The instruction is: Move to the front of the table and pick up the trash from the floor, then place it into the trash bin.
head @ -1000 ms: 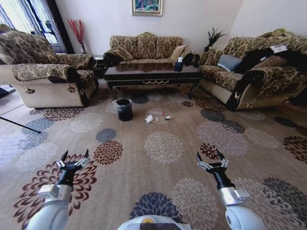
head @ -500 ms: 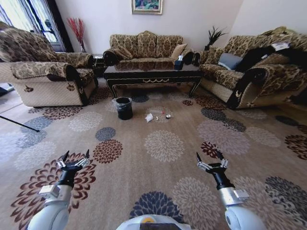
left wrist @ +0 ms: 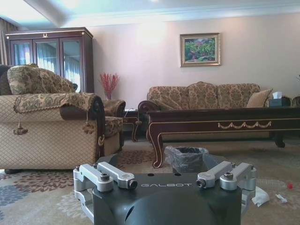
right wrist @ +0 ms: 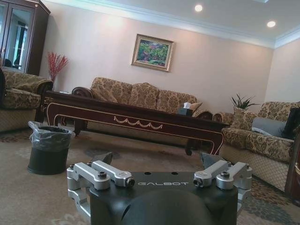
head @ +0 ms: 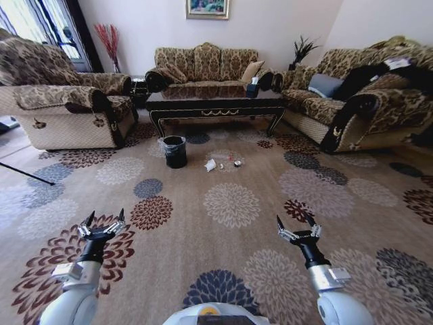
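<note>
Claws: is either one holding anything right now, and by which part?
Nothing is held. The left claw and right claw are both open and empty above the carpet, well short of the trash beside the bin.

The robot has not driven closer to the table [head: 215, 103].
</note>
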`<state>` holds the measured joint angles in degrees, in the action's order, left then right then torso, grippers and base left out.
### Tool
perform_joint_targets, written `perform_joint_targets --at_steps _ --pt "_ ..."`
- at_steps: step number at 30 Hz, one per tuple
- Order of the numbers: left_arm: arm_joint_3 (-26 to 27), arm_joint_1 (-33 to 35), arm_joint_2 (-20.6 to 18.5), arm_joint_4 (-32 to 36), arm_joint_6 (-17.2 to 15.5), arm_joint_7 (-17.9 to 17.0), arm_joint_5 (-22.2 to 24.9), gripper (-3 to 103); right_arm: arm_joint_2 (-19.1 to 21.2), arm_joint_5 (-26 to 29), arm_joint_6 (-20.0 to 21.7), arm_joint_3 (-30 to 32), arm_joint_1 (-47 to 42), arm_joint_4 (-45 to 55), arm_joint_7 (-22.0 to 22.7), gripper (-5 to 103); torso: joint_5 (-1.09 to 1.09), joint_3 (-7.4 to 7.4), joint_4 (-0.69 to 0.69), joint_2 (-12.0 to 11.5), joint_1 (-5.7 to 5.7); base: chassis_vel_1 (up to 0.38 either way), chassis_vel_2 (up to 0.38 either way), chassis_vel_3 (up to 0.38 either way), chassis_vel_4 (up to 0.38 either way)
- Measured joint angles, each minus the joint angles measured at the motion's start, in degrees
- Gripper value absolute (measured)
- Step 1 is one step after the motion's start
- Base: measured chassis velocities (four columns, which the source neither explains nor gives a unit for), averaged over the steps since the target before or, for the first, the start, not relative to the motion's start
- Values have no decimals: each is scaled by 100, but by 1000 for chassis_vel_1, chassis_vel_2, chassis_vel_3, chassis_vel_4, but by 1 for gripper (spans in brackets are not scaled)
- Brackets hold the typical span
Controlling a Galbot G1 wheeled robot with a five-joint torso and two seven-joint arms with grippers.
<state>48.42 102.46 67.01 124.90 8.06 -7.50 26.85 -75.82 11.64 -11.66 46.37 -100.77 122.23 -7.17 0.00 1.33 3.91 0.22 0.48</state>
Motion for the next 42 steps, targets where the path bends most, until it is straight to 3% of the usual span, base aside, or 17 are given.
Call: perform_joint_targets --at_steps 15,27,38,40,42 --pt "2 21 9 -19 -49 -50 -29 100 -9 31 -24 -3 13 -6 -11 100 1 26 -1 31 4 -38 43 44 -37" --pt "2 84 2 17 -236 -18 -22 100 -11 33 -22 -3 2 10 2 100 0 -17 0 -21 -28 -258 237 237 -255" --pt "-4 -5 14 -37 3 -80 -29 100 -11 32 -20 -4 5 35 20 100 3 -12 0 -22 -29 -273 270 278 -279" --pt "-7 -6 17 -59 8 -83 -45 100 -13 29 -21 1 0 56 25 100 -8 -11 1 -22 -29 -294 272 303 -274" --pt "-12 -11 17 -70 11 -85 -46 100 -13 24 -21 3 -6 63 29 100 6 -7 0 -22 -29 -244 273 250 -281"
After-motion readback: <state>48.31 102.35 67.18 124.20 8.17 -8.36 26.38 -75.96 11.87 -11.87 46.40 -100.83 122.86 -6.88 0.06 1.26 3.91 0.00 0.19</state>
